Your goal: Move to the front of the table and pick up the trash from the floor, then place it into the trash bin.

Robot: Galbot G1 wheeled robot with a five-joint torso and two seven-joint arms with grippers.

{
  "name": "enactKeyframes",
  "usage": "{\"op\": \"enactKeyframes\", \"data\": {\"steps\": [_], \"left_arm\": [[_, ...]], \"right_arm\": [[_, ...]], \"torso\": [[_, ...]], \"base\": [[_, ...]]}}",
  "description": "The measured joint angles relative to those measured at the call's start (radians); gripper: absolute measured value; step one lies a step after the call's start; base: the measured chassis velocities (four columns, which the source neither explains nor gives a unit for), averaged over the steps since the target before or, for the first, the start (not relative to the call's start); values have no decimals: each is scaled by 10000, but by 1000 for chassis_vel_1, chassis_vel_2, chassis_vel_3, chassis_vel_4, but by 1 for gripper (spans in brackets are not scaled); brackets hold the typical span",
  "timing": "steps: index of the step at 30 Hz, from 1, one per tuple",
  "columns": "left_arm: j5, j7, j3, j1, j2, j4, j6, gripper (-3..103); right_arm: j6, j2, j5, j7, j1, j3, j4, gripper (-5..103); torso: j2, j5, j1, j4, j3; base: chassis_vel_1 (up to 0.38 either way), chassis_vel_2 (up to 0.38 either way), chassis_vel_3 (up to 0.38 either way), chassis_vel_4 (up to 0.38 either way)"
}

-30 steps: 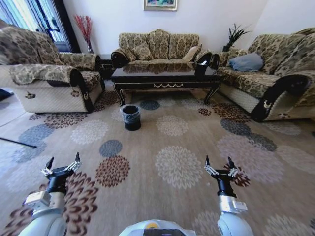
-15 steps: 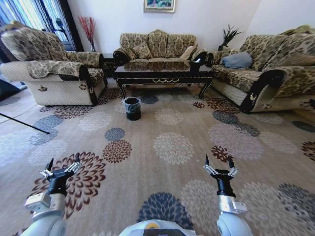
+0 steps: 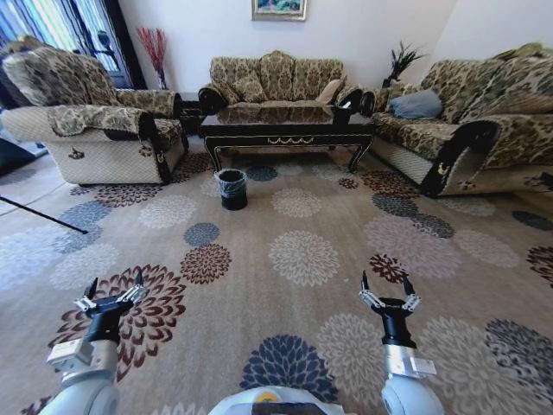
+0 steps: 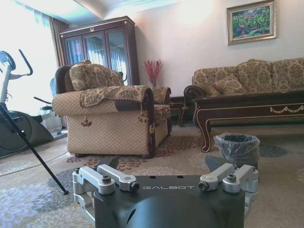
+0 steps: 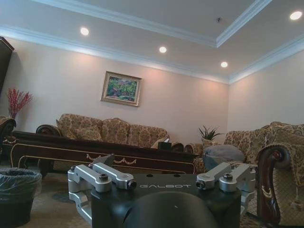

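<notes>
Trash bin (image 3: 231, 188) by table (image 3: 285, 125), well ahead of left gripper (image 3: 113, 290), right gripper (image 3: 386, 290); both apparently spread, empty

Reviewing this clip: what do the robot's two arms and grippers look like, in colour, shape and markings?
Both arms have rounded silver-grey links narrowing to black wrists. The left gripper and right gripper match: black bodies, bare-metal linkage bars with screws, and slim dark pointed fingertips. The wrist views show "GALBOT" lettered in pale print on each black housing. No cables are visible.

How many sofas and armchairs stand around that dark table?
3. One sofa stands behind the table, by the far wall; an armchair on the robot's left; another sofa on its right. More seats may lie beyond the head view's edges.
</notes>
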Motion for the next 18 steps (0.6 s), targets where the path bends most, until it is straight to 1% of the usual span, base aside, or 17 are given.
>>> {"op": "enactKeyframes", "data": {"steps": [10,18], "left_arm": [[196,30,107,-44,-26,95,-50,100],[284,84,308,-16,32,124,-57,100]], "right_arm": [[2,26,50,-104,18,-23,-85,100],[106,34,19,-65,227,-136,-206,100]], "torso": [[1,0,-1,0,-1],[-1,0,0,0,1]], "base": [[-11,4,5,-6],[-55,67,63,-64]]}}
